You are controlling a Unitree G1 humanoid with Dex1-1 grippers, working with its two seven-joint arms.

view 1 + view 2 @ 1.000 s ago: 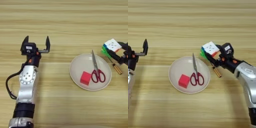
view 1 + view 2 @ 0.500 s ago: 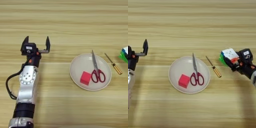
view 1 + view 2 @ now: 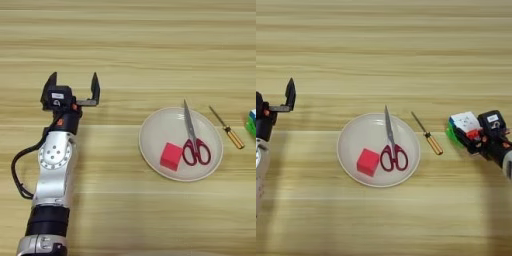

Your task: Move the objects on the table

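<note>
Right gripper [image 3: 472, 135] is clamping the puzzle cube [image 3: 463, 123] beside the plate [image 3: 351, 137], red cube [image 3: 368, 162] and scissors [image 3: 391, 148] lying plated, left gripper [image 3: 73, 88] idling wide open.

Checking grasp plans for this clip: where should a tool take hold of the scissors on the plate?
Probably the closed blades, from above: they lie flat, pointing away from the robot, clear of the red cube. The handle loops beside that cube leave less room.

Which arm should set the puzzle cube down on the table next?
Right. The right gripper already has the puzzle cube at its jaws, right of the screwdriver. The left gripper stands open far off, left of the plate.
</note>
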